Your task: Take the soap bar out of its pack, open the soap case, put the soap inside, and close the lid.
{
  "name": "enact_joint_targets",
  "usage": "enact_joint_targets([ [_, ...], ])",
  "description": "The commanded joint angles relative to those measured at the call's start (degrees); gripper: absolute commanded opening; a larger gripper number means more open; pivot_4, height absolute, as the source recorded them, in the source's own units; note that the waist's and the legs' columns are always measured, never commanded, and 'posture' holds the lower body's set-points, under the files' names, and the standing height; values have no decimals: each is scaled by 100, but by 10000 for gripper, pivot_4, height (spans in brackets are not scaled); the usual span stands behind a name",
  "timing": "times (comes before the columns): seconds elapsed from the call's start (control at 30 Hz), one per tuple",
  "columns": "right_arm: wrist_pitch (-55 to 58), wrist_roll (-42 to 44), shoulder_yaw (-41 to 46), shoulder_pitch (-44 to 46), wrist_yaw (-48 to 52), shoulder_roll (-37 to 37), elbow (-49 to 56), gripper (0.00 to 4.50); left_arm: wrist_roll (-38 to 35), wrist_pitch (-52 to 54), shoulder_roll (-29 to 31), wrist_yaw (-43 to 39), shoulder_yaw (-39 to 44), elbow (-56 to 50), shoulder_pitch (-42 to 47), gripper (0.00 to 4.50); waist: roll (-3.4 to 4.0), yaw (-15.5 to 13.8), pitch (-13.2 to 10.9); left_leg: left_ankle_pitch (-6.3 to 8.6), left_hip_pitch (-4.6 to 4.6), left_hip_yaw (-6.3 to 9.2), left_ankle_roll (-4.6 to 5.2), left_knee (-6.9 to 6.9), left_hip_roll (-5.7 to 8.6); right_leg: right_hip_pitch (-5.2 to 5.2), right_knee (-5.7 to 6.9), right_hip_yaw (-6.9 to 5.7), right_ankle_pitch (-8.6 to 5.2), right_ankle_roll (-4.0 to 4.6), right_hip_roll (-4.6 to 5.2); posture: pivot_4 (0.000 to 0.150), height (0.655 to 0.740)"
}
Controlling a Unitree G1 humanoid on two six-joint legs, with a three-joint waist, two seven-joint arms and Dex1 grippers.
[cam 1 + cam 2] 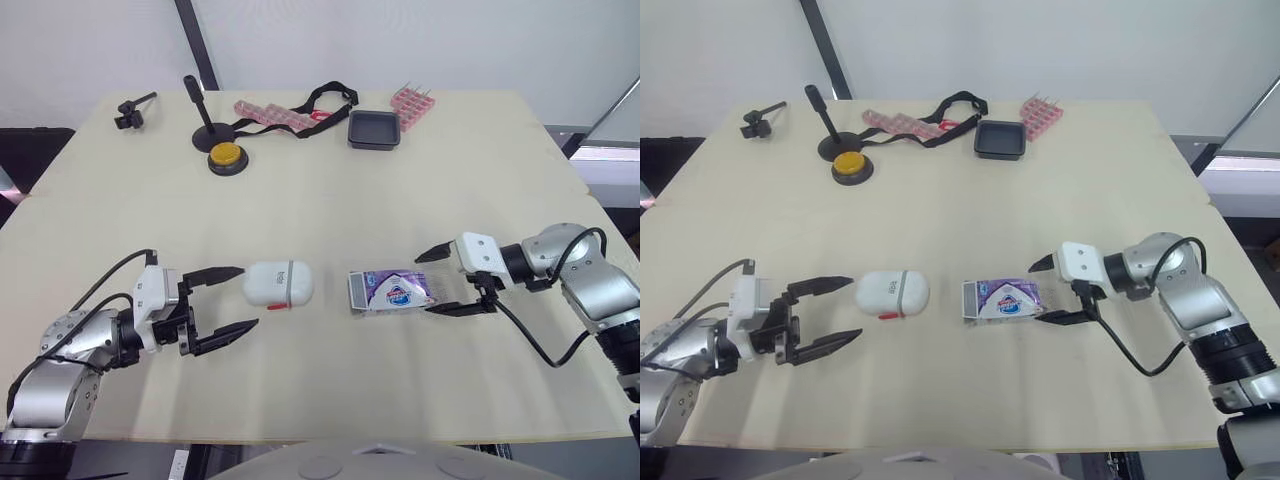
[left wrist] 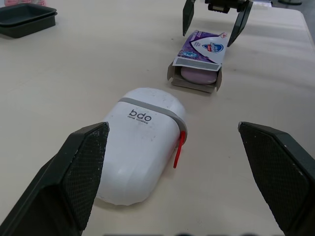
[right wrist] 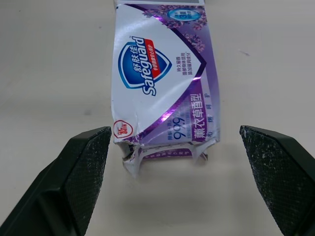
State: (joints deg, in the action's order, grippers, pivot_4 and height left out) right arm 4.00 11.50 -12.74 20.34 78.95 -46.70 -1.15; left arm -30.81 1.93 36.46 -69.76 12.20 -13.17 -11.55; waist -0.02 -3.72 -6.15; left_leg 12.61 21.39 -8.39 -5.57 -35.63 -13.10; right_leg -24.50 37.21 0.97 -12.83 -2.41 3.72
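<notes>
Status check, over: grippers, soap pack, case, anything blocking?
Left gripper open, facing closed white plastic soap case. Right gripper open, straddling torn end of purple cardboard soap pack; lilac soap bar inside, opposite end open. Nothing in the way.

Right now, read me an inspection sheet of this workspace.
Surface: pale table, no spills seen.
Job's things: white soap case shut, red tab on its side; soap pack lying flat, its end toward the case open, lilac soap bar showing inside.
Clutter: along the far edge, black tray, yellow button, black stand, strap, pink packs, small clamp.
Tools: left tool open, just short of the case; right tool open, straddling the pack's torn end, not touching.
Cables: left arm cable and right arm cable, both off the job's things.
Surroundings: pale wall, dark pole behind the table.
</notes>
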Motion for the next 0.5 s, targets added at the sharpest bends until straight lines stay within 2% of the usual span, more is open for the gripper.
enact_joint_targets([
  [0.03,0,29,53,122,31,24,1,45000,-50,-108,19,29,33,-159,-8,44834,0,-1,0,0,0,0,0,-1,0,0,1,0,0,0,0,1500,7291],
  [0.37,106,13,12,140,42,120,-42,45000,-22,-111,45,112,45,-173,-59,44834,0,-2,0,1,0,0,-2,-10,-12,-1,6,0,0,0,-9,1500,7291],
  [0.43,114,3,6,106,31,121,-23,39652,-30,-100,43,133,42,-186,-71,45000,0,-2,0,1,0,0,-2,-11,-13,-1,6,0,0,1,-10,1500,7291],
  [0.5,68,-52,-6,77,12,106,-33,39652,-29,-94,47,149,33,-198,-73,45000,0,-1,0,1,0,0,-2,-11,-14,-1,7,0,1,1,-12,1500,7291],
])
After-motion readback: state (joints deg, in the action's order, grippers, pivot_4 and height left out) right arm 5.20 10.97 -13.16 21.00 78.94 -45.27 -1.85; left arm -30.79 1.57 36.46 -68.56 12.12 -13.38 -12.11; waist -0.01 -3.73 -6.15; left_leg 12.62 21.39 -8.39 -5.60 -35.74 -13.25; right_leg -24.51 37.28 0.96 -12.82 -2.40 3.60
